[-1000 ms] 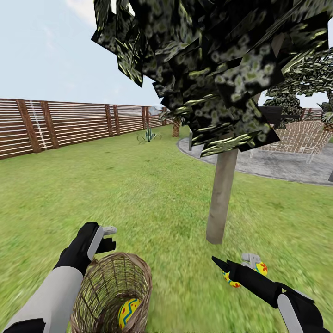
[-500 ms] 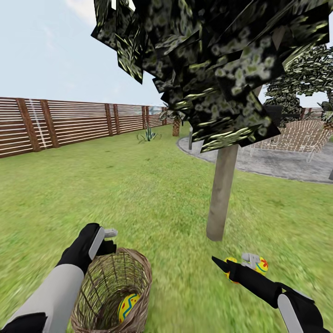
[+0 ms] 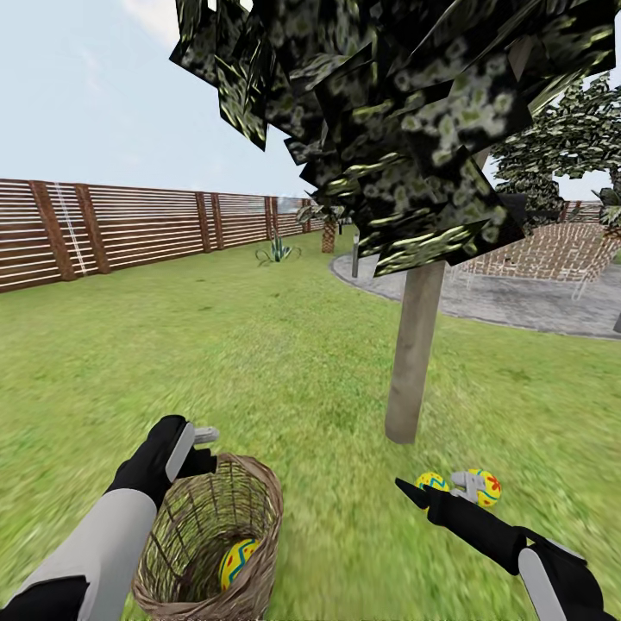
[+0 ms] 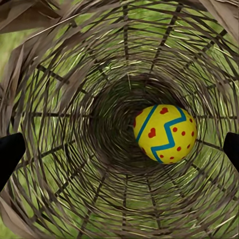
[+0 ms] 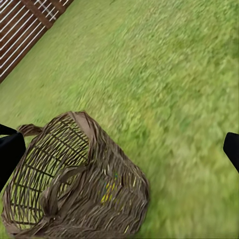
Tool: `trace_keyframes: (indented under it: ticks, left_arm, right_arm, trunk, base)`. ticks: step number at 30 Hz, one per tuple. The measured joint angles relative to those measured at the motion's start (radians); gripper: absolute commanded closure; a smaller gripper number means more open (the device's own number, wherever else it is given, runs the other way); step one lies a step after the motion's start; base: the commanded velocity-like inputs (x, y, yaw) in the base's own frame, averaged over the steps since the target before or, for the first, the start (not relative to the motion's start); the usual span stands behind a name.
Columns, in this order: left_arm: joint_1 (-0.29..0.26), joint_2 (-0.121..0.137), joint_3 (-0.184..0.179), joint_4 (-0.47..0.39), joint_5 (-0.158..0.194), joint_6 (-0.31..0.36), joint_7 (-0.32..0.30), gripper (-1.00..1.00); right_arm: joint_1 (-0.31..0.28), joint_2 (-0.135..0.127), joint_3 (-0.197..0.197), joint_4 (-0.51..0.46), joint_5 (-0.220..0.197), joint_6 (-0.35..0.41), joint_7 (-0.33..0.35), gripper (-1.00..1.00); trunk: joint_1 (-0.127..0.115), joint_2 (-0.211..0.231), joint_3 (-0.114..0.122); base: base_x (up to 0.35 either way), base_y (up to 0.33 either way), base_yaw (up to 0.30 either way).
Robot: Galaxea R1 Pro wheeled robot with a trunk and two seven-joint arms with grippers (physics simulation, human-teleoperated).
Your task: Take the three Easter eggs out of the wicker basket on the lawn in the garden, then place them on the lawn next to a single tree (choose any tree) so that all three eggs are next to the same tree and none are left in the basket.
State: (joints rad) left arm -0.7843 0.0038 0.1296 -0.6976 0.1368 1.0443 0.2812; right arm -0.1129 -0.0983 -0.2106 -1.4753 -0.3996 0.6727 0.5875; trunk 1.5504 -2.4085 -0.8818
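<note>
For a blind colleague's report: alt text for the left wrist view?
One yellow egg with blue zigzag and red hearts lies deep inside the wicker basket, seen from its mouth. Grass shows through the weave.

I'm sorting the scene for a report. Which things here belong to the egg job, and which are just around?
Job: egg in basket; two eggs on grass; basket; tree; lawn.
Just around: fence; paved patio; spiky plant.

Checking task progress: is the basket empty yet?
No. The left wrist view shows one Easter egg lying inside the wicker basket, while two other eggs sit on the lawn near the tree.
</note>
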Motion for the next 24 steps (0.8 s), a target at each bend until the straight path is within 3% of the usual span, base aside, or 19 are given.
trace_keyframes:
  ticks: [6, 15, 24]
  left_arm:
    - [0.000, 0.000, 0.001, 0.001, 0.000, 0.000, 0.000, -1.00]
    - [-0.003, 0.007, -0.049, 0.007, 0.005, -0.051, -0.050, -1.00]
    - [-0.003, 0.007, -0.051, 0.007, 0.005, -0.059, -0.101, -1.00]
  right_arm:
    - [0.000, 0.002, 0.000, 0.000, 0.000, 0.000, 0.000, -1.00]
    - [-0.001, -0.004, 0.003, 0.012, 0.009, -0.010, -0.002, -1.00]
    - [-0.001, -0.004, 0.003, 0.012, 0.009, -0.010, -0.002, -1.00]
  trunk:
    - [0.008, -0.014, -0.006]
    - [0.008, -0.014, -0.006]
    - [0.008, -0.014, -0.006]
  base:
    - [0.000, -0.001, 0.000]
    - [0.000, -0.084, 0.000]
    - [0.000, -0.085, 0.000]
